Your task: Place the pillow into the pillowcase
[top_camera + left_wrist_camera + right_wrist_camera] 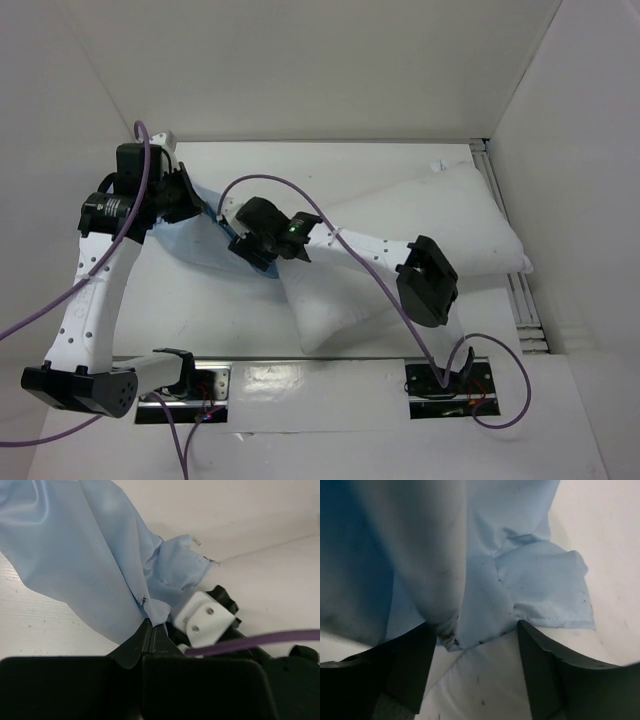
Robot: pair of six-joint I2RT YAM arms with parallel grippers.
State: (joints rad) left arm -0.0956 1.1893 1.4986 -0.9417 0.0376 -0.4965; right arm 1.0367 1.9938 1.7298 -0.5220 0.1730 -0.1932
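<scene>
Pillowcase [90, 555] pinched in left jaws (right jaws spread astride it).

1. One pillow [430, 235], behind the right gripper [472, 630].
2. One pillowcase [85, 555], at the left gripper's [151, 630] tips.
3. Two grippers, one on each arm.
4. Two purple cables [260, 641], one trailing each gripper.
5. One table [200, 320], below both.

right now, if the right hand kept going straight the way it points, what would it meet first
The pillowcase: its light blue folds hang directly ahead of the right hand, between its open fingers. Depth is unclear, but nothing else shows in front.
</scene>
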